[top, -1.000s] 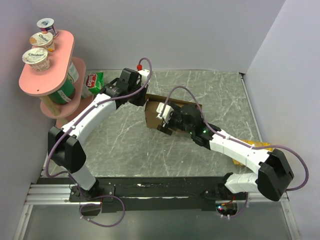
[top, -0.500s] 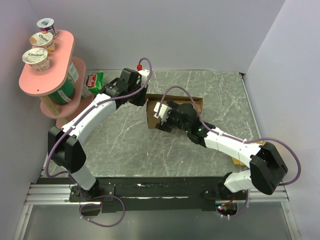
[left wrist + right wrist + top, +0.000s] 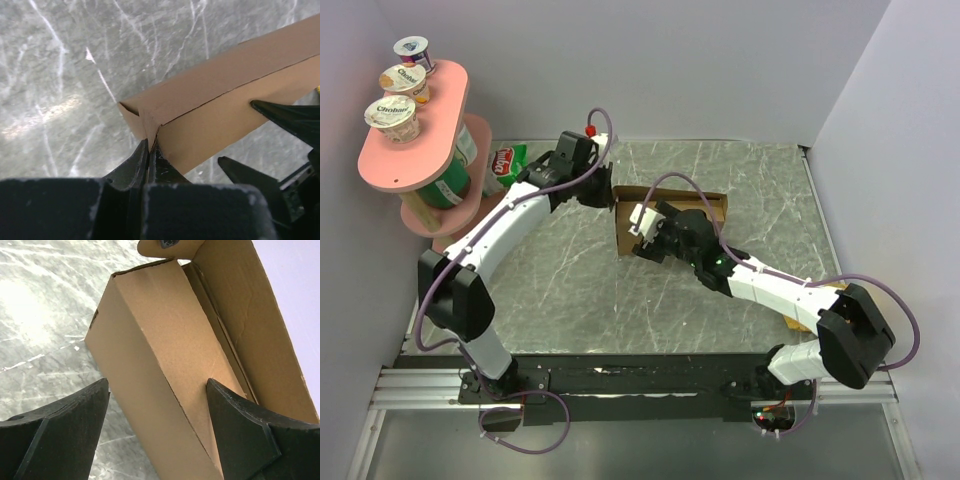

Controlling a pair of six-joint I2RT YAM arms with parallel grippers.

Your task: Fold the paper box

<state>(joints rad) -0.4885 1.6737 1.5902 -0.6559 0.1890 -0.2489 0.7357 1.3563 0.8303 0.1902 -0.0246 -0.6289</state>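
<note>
Pinching a corner flap of the paper box [image 3: 225, 95], the left gripper [image 3: 149, 150] is closed tight on the cardboard just ahead of its fingertips. The right gripper [image 3: 157, 385] stands wide, straddling the box's folded side wall. Contact cannot be told.

The paper box [image 3: 622, 235] is held up above the table [image 3: 570, 275], the cup stand [image 3: 415, 160] well left.
</note>
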